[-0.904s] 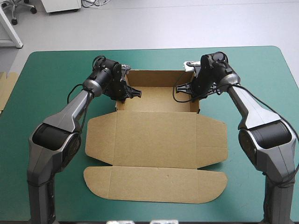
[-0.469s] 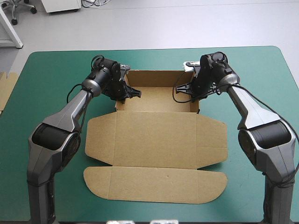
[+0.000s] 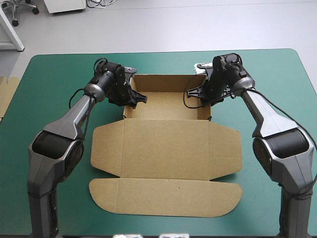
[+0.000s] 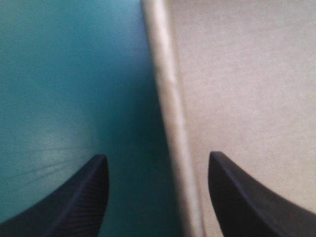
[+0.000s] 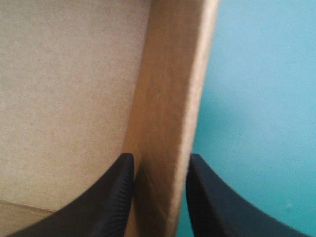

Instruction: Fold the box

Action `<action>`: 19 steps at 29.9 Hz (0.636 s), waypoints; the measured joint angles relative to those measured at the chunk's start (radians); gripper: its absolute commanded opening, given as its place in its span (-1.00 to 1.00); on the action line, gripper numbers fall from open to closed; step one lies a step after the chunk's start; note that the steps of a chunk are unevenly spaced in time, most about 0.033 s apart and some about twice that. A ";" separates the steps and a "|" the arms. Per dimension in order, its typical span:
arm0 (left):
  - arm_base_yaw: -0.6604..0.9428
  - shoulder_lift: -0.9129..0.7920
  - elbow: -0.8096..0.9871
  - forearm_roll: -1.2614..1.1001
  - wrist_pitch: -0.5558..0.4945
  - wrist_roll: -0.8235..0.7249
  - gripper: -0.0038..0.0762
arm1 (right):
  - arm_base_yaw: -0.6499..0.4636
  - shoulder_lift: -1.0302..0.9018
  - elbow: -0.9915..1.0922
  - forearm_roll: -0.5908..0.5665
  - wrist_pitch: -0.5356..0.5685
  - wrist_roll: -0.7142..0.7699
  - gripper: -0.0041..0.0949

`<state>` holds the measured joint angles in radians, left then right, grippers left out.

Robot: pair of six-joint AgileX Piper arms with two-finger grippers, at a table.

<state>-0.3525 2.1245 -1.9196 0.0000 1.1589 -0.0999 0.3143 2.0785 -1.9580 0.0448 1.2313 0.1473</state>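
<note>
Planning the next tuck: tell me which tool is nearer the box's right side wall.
Right. The right tool has the right side wall between its opening fingers; the left tool stands open astride the left wall, across the box.

Open-tray box (image 3: 166, 144), lid flat, left gripper (image 3: 138, 98) and right gripper (image 3: 194, 93) at its ends

The box (image 3: 166, 148) is showing plain brown all over, lying against the teal-green cover (image 3: 59, 74). The fingers (image 4: 74, 202) are showing black with a fine ribbed grain, and the arms (image 3: 74, 119) are gleaming grey with black joints.
</note>
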 measured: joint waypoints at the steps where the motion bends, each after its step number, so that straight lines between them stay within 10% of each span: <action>1: 0.000 -0.001 0.000 -0.019 0.000 0.003 0.29 | 0.000 -0.004 -0.003 -0.004 0.001 0.000 0.09; 19: -0.003 -0.186 0.007 -0.061 -0.033 0.026 0.26 | 0.000 -0.165 -0.019 -0.021 0.010 0.003 0.14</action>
